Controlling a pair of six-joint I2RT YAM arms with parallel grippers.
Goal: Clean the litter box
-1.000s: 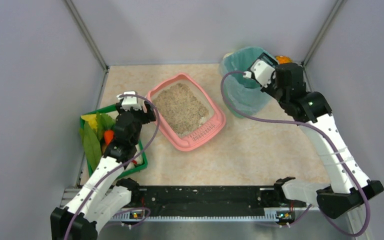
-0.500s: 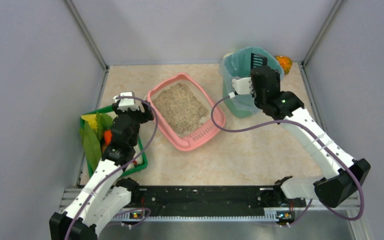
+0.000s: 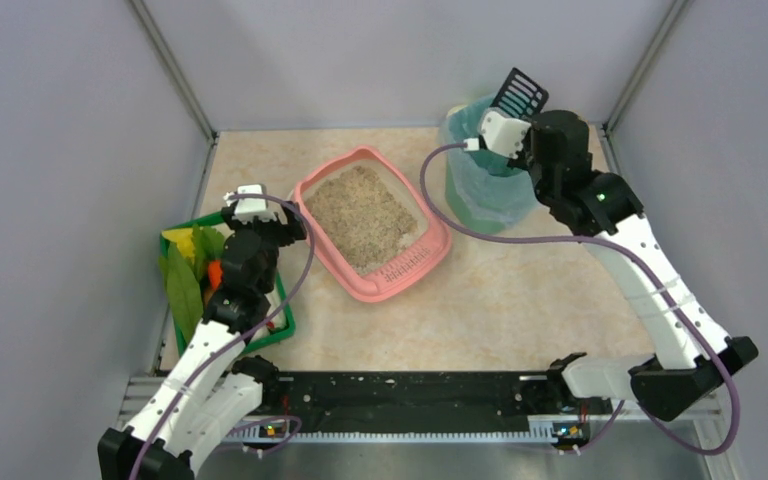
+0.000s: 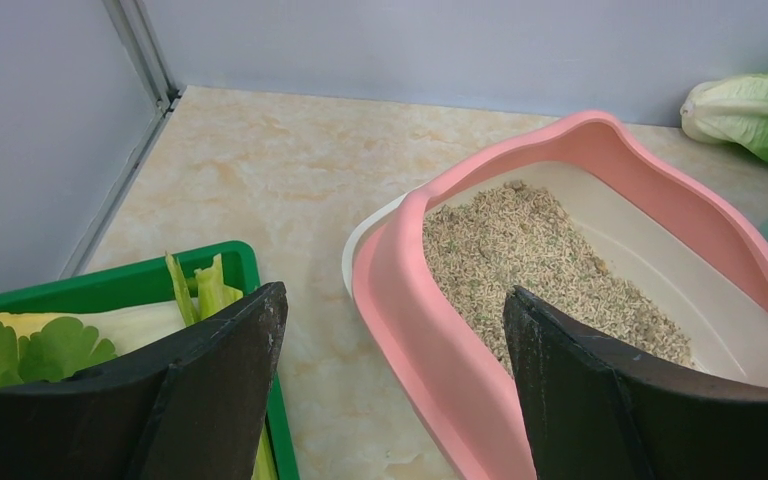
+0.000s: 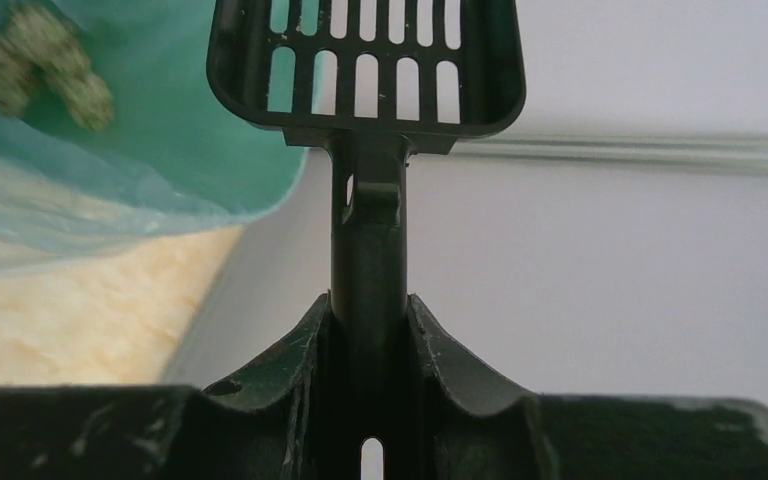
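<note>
Item: litter box, pink tray lying mid-counter, between green tray and teal bin; long axis running diagonally, far-left to near-right; slotted ledge facing near-right; near end running out of frame in left wrist view; left tool hanging by box's left rim, fingers standing wide apart, gripping nothing; right tool clamping handle of black slotted scoop above bin; scoop's top being cut off in right wrist view; clumps in bin blurring.

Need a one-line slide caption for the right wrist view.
Right pincer shut on the handle of a black slotted scoop, its head next to the teal-lined bin.
</note>
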